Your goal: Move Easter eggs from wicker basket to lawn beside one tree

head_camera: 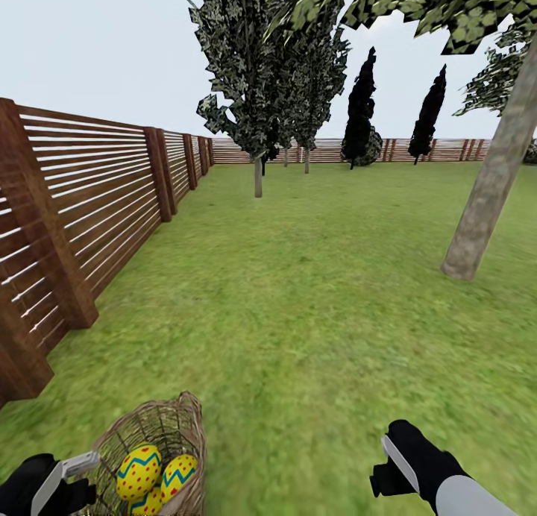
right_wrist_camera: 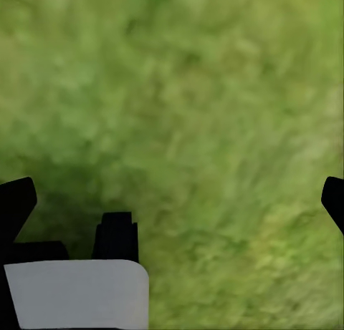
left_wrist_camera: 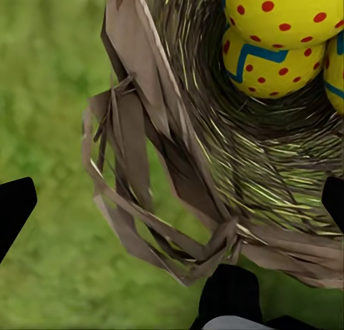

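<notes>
The eggs (head_camera: pixel 139 471) lie in the basket (head_camera: pixel 186 419) on the lawn (head_camera: pixel 313 307), just beside the left pincer (head_camera: pixel 71 475), which hangs spread and empty at the rim. The right pincer (head_camera: pixel 391 464), also spread, hovers over bare grass, well apart. The left arm is nearer; the tree (head_camera: pixel 488 188) stands far ahead.

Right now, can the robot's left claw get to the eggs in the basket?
Probably yes. The left claw is open and hangs at the wicker basket's rim, and the Easter eggs lie uncovered inside. Only the rim's loop handle sits close by, so the claw would need to go over it.
</notes>
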Controlling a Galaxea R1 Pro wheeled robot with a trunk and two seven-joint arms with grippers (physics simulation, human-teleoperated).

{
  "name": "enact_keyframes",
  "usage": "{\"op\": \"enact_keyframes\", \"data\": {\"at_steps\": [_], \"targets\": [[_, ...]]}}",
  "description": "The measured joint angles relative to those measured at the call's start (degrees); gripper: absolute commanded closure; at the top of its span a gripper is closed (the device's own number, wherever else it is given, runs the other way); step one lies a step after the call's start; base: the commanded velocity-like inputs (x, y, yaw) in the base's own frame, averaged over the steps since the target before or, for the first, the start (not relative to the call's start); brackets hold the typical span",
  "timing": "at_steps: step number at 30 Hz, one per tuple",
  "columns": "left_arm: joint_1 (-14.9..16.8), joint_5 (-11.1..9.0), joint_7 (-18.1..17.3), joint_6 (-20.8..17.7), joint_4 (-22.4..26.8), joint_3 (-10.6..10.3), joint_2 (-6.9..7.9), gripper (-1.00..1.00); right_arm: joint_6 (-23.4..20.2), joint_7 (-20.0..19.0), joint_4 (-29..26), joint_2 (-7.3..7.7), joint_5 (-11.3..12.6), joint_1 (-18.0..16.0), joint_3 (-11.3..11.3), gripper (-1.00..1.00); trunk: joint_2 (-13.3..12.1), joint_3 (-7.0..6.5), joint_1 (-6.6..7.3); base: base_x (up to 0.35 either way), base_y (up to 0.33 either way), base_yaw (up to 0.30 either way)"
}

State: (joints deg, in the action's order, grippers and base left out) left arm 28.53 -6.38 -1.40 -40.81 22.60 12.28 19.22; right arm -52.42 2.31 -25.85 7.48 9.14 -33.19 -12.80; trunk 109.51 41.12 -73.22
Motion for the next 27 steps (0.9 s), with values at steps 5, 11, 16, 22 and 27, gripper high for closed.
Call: {"op": "enact_keyframes", "data": {"at_steps": [5, 11, 16, 22, 27], "targets": [[0.0, 0.0, 0.0, 0.0, 0.0, 0.0, 0.21, -1.00, 0.0, 0.0, 0.0, -0.02, 0.0, 0.0, 0.0, -1.00, 2.0, 0.90, -1.10, 0.000, 0.000, 0.000], [0.0, 0.0, 0.0, 0.0, 0.0, 0.0, 0.46, -1.00, 0.0, 0.0, 0.0, -0.01, 0.0, 0.0, 0.0, -1.00, 4.4, 1.98, -2.42, 0.000, 0.000, 0.000], [0.0, 0.0, 0.0, 0.1, 0.0, 0.0, 0.54, -1.00, 0.0, 0.0, 0.0, -0.08, 0.0, 0.0, 0.0, -1.00, 6.4, 2.87, -3.52, 0.000, 0.000, 0.000], [0.0, 0.0, 0.0, 0.1, 0.0, 0.0, 0.50, -1.00, 0.0, 0.0, 0.0, -0.04, 0.0, 0.0, 0.0, -1.00, 8.8, 3.95, -4.83, 0.000, 0.000, 0.000], [0.0, 0.0, 0.0, 0.1, 0.0, 0.0, 0.49, -1.00, 0.0, 0.0, 0.0, -0.16, 0.0, 0.0, 0.0, -1.00, 10.0, 4.49, -5.50, 0.000, 0.000, 0.000]]}}
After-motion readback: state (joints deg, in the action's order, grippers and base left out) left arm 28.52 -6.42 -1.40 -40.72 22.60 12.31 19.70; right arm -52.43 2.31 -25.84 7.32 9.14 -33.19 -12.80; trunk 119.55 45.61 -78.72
